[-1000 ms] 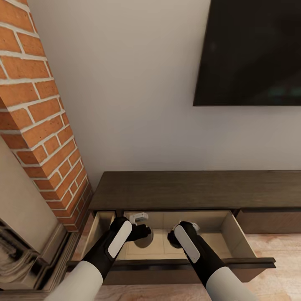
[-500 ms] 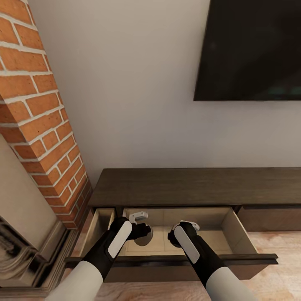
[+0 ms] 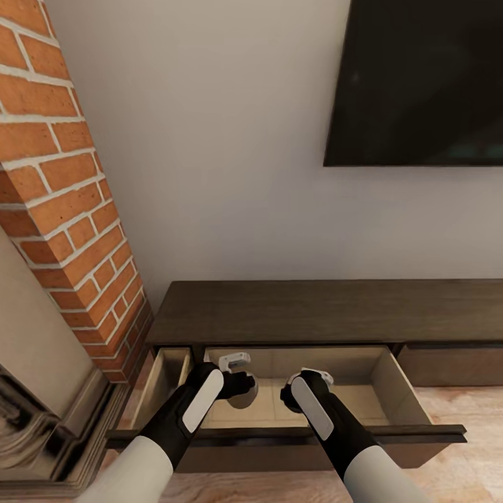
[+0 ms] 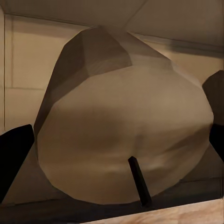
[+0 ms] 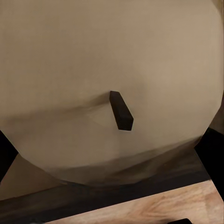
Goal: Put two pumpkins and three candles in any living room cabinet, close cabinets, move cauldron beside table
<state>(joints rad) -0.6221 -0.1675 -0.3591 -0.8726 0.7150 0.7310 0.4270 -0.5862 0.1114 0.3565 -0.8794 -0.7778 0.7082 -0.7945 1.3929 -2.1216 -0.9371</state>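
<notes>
Both grippers hang over the open drawer [image 3: 391,391] of the cabinet [image 3: 314,311]. The left gripper [image 3: 241,384] is clamped on a candle [image 4: 121,140], and the right gripper [image 3: 293,395] is clamped on another candle [image 5: 107,84]. They look light, rigid, smooth; side grips suit them.

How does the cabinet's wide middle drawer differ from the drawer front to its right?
The middle drawer is pulled out, showing its pale inside; the right drawer front sits shut, showing dark wood alone. The left gripper and right gripper, each with a candle, hang over the middle drawer, not the right one. Both belong to one cabinet.
</notes>
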